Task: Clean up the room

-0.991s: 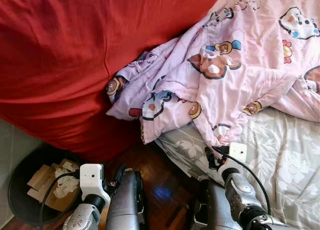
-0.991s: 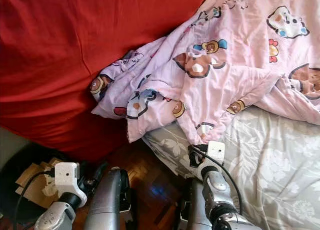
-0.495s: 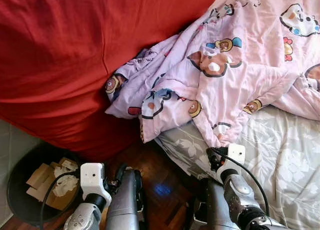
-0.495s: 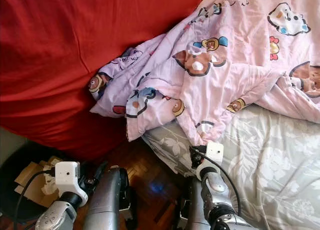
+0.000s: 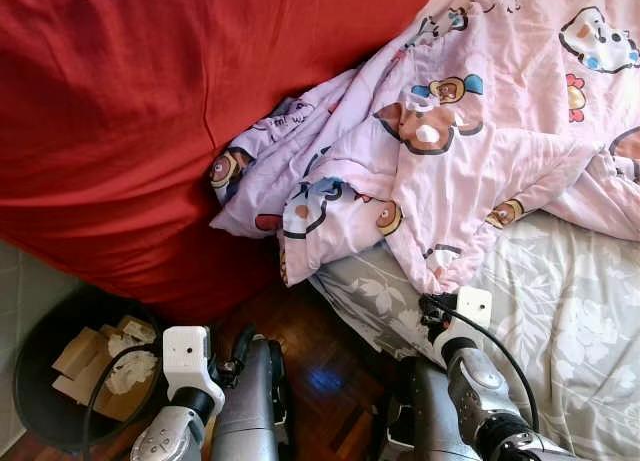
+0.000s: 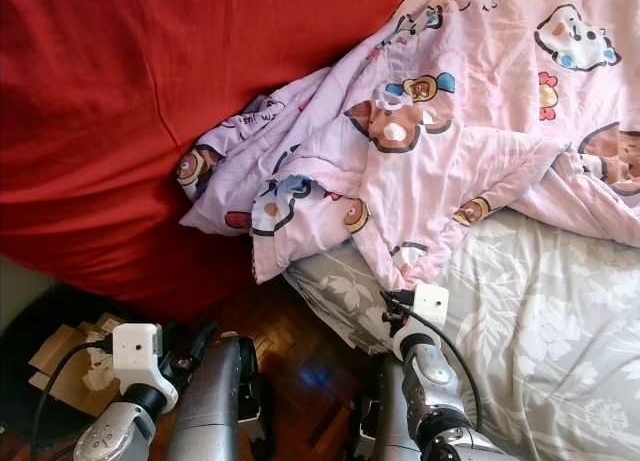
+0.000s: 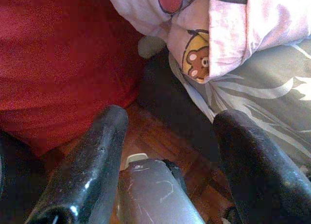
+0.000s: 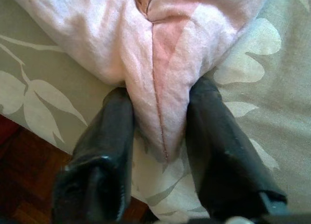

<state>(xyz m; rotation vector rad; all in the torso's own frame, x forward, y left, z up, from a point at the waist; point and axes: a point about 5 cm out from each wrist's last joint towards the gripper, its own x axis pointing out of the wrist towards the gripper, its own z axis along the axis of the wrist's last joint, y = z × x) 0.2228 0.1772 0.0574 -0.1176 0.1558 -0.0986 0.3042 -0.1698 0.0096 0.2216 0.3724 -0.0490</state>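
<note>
A pink cartoon-print blanket (image 5: 440, 131) lies crumpled across a bed with a grey floral sheet (image 5: 570, 321), its lower corner (image 8: 160, 83) hanging toward the bed's edge. My right gripper (image 8: 158, 102) is at that corner, its two black fingers apart on either side of the bunched cloth, not shut on it. My left gripper (image 7: 167, 122) hangs low over the wooden floor beside the bed, its fingers wide apart with nothing between them.
A large red cover (image 5: 120, 111) bulges over the left and drapes down to the floor. A round black bin (image 5: 40, 401) with cardboard and crumpled paper stands at the lower left. Dark parquet floor (image 5: 320, 361) shows between my arms.
The whole view has shifted very slightly. My right gripper stays at the blanket corner and the left arm hangs as before.
</note>
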